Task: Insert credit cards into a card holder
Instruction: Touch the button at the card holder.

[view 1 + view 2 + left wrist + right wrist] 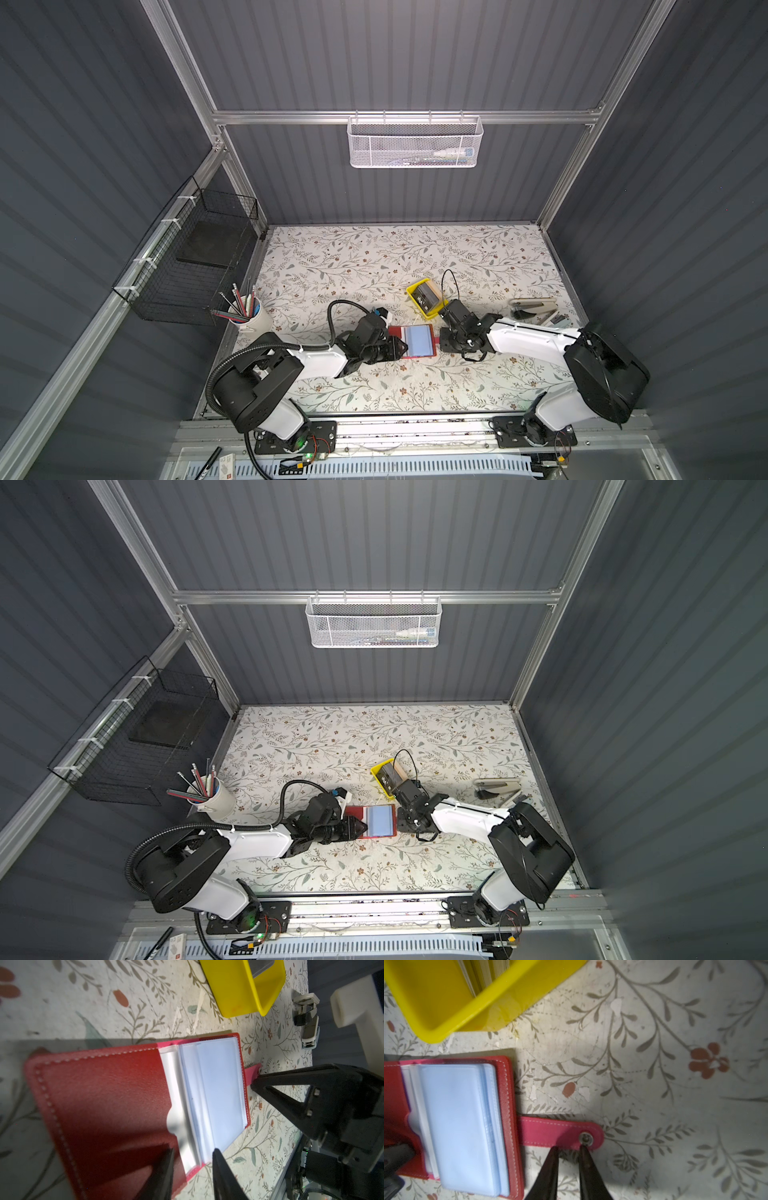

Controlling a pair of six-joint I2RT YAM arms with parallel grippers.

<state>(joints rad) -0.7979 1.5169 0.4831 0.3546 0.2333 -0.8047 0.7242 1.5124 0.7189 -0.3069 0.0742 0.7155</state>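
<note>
Step in hand: steadying the card holder, which lies open on the worktop between the arms. No card is lifted yet.

- Left gripper: slightly spread over the cover.
- Right gripper: narrowly spread, empty, tips at the strap.

Next, we judge, one gripper must fetch a card.

We count one holder and one yellow tray. The credit cards are stacked in the tray, too tight to count.

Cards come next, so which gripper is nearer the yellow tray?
Right. The right gripper is at the strap of the wallet, the end toward the tray; the left gripper is over the opposite cover, farther off.
</note>
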